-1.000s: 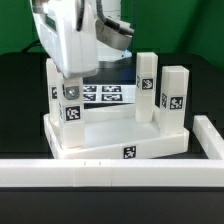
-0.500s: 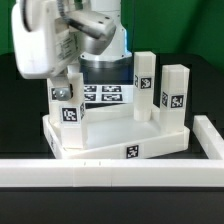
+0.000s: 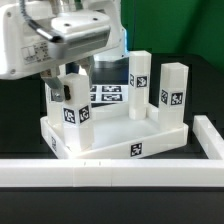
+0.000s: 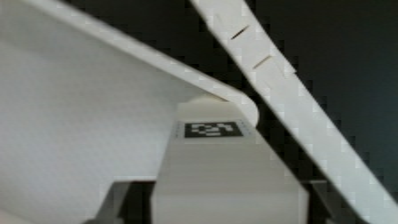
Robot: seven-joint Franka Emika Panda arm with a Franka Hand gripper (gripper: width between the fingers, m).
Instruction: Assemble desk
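Your pincer [image 4: 214, 205] grips one leg [image 4: 217, 165] between its fingers, standing in the panel [image 3: 110, 143]; three more legs [image 3: 173, 95] stand beyond it.

Robotics lab: tag-marked parts [image 3: 174, 98], black table [image 3: 110, 205]

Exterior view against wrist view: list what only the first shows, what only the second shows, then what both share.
Only the exterior view shows all four legs standing on the desk panel, the two on that view's right, the marker board behind, and the arm's body above. Only the wrist view shows the gripper close up, its fingers on either side of a tagged leg. Both show that leg, the panel's rim and the border rail.
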